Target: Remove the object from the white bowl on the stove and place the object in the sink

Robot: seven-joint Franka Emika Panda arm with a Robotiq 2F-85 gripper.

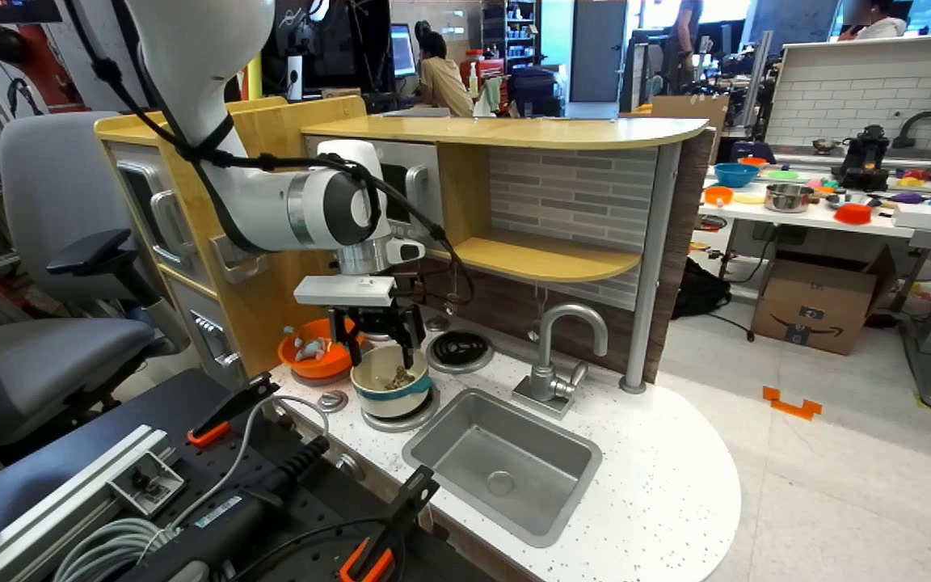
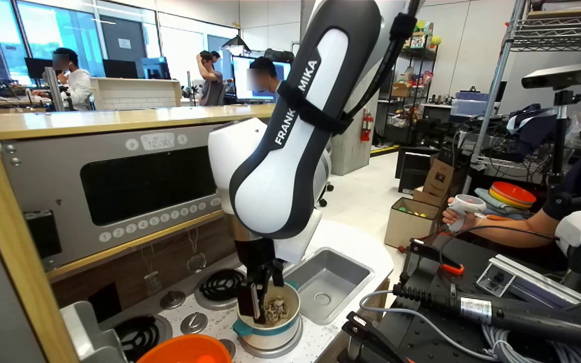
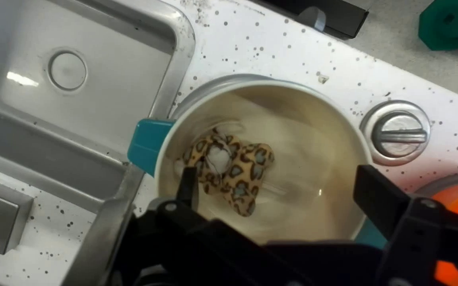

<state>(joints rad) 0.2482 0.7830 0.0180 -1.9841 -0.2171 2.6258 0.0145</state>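
Object (image 3: 237,171), tan, leopard-spotted and partly whitish, lies in the white bowl (image 3: 304,159) beneath the empty, wide-spread tool (image 3: 277,172).

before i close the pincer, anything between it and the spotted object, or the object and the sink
Nothing visible stands between the open pincer and the spotted object; the white bowl is uncovered. Toward the sink, the bowl's wall and teal handle stand in between, so it likely needs lifting over.
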